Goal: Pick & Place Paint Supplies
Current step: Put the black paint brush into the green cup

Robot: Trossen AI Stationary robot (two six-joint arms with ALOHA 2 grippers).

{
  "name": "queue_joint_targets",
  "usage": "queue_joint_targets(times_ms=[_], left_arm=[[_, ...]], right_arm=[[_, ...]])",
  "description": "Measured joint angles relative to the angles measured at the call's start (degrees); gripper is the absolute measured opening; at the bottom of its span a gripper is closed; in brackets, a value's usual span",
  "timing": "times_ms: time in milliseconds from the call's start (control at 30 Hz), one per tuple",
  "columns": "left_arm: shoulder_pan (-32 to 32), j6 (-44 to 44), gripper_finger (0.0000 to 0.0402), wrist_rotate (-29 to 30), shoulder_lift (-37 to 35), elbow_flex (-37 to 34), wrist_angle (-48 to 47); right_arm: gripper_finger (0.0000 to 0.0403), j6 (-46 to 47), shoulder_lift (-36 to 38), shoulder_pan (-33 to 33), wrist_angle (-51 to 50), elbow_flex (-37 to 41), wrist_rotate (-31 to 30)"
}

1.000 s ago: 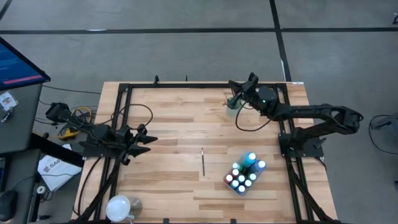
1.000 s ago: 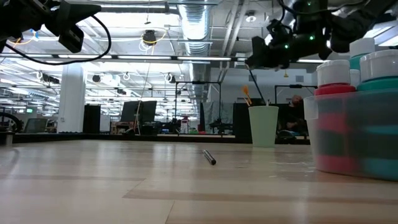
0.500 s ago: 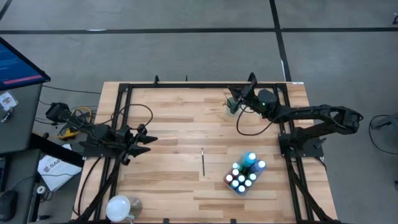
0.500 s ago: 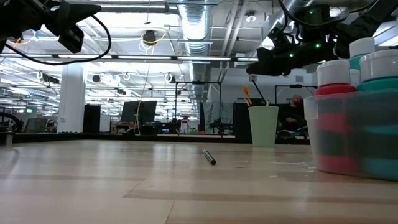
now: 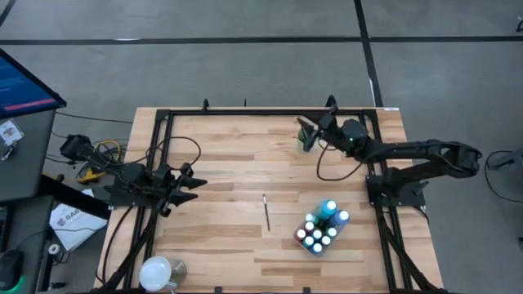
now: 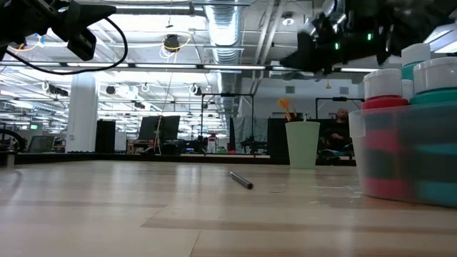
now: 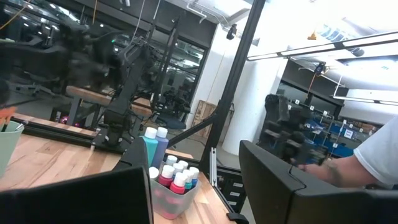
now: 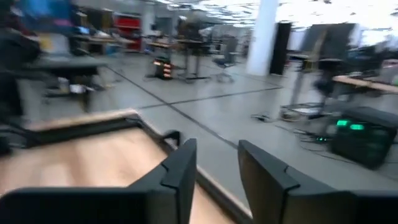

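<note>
Thin dark-handled paintbrush (image 5: 265,211) lies mid-frame on wooden counter (image 5: 229,155): light, stiff, rolls; pinch mid-handle. Right hand (image 5: 312,131) upper right, fingers parted, empty; left hand (image 5: 194,183) spread, idle

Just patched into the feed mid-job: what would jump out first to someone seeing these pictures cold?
First, the clear tub packed with bright-capped paint bottles, near the table's right front edge. Next, the right gripper raised above the pale green cup at the far right corner, its fingers parted and empty, with orange-tipped brushes standing in the cup. A lone dark paintbrush lies mid-table, while the left gripper waits open over the left side.
</note>
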State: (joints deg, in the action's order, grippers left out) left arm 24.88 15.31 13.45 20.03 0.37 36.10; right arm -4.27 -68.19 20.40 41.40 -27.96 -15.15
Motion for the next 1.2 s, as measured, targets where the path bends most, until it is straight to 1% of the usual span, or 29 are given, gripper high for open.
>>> queue_joint_targets(times_ms=[33,100,233,300,367,500,567,700,800,867,967,1033,1133,1200], left_arm=[[0.0,0.0,0.0132,0.0,0.0,0.0,0.0],[0.0,0.0,0.0132,0.0,0.0,0.0,0.0],[0.0,0.0,0.0132,0.0,0.0,0.0,0.0],[0.0,0.0,0.0132,0.0,0.0,0.0,0.0],[0.0,0.0,0.0132,0.0,0.0,0.0,0.0],[0.0,0.0,0.0132,0.0,0.0,0.0,0.0],[0.0,0.0,0.0132,0.0,0.0,0.0,0.0],[0.0,0.0,0.0132,0.0,0.1,0.0,0.0],[0.0,0.0,0.0132,0.0,0.1,0.0,0.0],[0.0,0.0,0.0132,0.0,0.1,0.0,0.0],[0.0,0.0,0.0132,0.0,0.1,0.0,0.0],[0.0,0.0,0.0132,0.0,0.1,0.0,0.0],[0.0,0.0,0.0132,0.0,0.1,0.0,0.0],[0.0,0.0,0.0132,0.0,0.1,0.0,0.0]], right_arm=[[0.0122,0.8,0.7,-1.7,-2.6,-1.4,0.0],[0.0138,1.9,1.1,-5.6,-12.1,-6.0,-1.1],[0.0156,7.5,-2.6,-14.2,-36.4,-19.1,-10.5],[0.0159,14.6,-5.7,-18.0,-47.6,-27.3,-14.3],[0.0159,23.8,-9.7,-21.3,-58.4,-35.4,-17.5],[0.0159,40.4,-19.4,-26.2,-76.0,-50.4,-17.7],[0.0158,46.4,-24.7,-28.2,-82.5,-57.0,-17.0],[0.0162,52.3,-35.8,-31.4,-91.0,-69.2,-13.9],[0.0168,56.3,-43.7,-33.3,-96.2,-76.8,-12.2],[0.0174,60.6,-48.5,-34.0,-99.6,-81.1,-11.3],[0.0188,68.0,-54.8,-34.2,-104.0,-85.7,-8.9],[0.0202,72.6,-58.1,-33.7,-107.0,-87.8,-5.7],[0.0225,73.7,-61.9,-32.5,-109.6,-89.1,0.8],[0.0238,73.5,-64.3,-31.8,-110.3,-89.1,3.6]])
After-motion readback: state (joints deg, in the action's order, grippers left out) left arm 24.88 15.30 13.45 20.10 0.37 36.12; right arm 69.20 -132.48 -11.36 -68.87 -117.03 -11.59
